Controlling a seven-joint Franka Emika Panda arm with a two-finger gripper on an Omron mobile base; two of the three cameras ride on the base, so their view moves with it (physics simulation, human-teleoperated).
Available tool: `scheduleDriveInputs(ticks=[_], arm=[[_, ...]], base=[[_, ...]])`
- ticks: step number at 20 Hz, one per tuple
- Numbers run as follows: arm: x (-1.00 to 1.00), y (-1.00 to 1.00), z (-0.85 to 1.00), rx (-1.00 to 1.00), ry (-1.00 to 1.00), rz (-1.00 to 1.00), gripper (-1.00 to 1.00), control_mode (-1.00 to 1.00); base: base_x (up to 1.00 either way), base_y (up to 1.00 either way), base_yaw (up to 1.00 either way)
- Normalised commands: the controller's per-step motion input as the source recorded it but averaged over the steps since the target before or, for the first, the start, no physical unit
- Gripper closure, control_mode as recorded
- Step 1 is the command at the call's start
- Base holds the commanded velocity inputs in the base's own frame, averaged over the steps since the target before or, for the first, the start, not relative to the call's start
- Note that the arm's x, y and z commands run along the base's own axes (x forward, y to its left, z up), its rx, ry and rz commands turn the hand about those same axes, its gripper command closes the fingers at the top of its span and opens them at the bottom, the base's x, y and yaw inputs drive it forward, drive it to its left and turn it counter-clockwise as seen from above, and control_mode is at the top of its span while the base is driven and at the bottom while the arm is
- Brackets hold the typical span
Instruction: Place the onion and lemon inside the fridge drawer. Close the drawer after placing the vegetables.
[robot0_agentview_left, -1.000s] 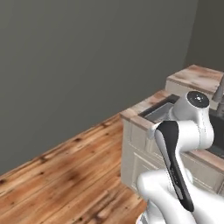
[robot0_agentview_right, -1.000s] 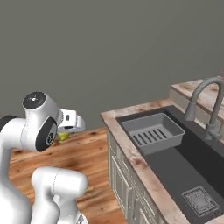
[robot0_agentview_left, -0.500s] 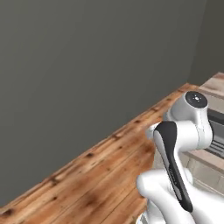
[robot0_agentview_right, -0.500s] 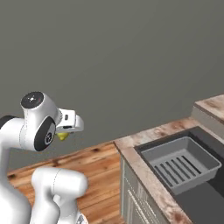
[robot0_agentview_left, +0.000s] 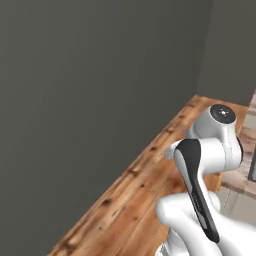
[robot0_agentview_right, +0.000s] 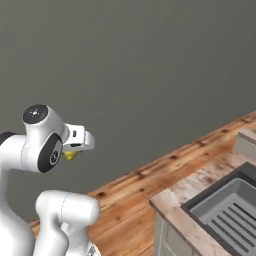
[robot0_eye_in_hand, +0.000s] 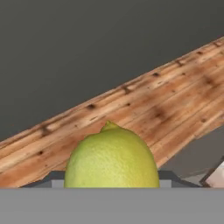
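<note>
The lemon (robot0_eye_in_hand: 112, 159) is a yellow-green oval fruit, large and close at the bottom of the hand view, held in my gripper above the wooden floor. From the right base view a small yellow part of the lemon (robot0_agentview_right: 70, 155) peeks out under the white hand, where my gripper (robot0_agentview_right: 73, 151) is shut on it, beside the arm's upper joint. The finger tips show on both sides of the fruit. The onion and the fridge drawer are out of view.
A dark grey wall (robot0_agentview_left: 90, 100) stands ahead, meeting a wooden plank floor (robot0_agentview_right: 165, 170). At the right is a stone counter (robot0_agentview_right: 200, 187) with a dark sink and a grey dish rack (robot0_agentview_right: 235, 207). The counter's corner (robot0_agentview_left: 245, 180) sits by the arm.
The base has turned, so the whole scene has slid: the counter and sink have moved toward the right edge and more wall shows. The lemon stays in the gripper.
</note>
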Motion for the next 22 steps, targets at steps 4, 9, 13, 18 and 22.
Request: scheduleDriveInputs(ticks=[4,9,13,18,22], arm=[[0.0,0.0,0.0,0.0,0.0,0.0,1.0,1.0],[0.0,0.0,0.0,0.0,0.0,0.0,1.0,1.0],[0.0,0.0,0.0,0.0,0.0,0.0,1.0,1.0],[0.0,0.0,0.0,0.0,0.0,0.0,1.0,1.0],[0.0,0.0,0.0,0.0,0.0,0.0,1.0,1.0]], base=[[0.9,0.48,-0.48],[0.85,0.5,-0.52],[0.85,0.55,-0.54],[0.89,0.43,-0.55],[0.9,0.19,-0.55]])
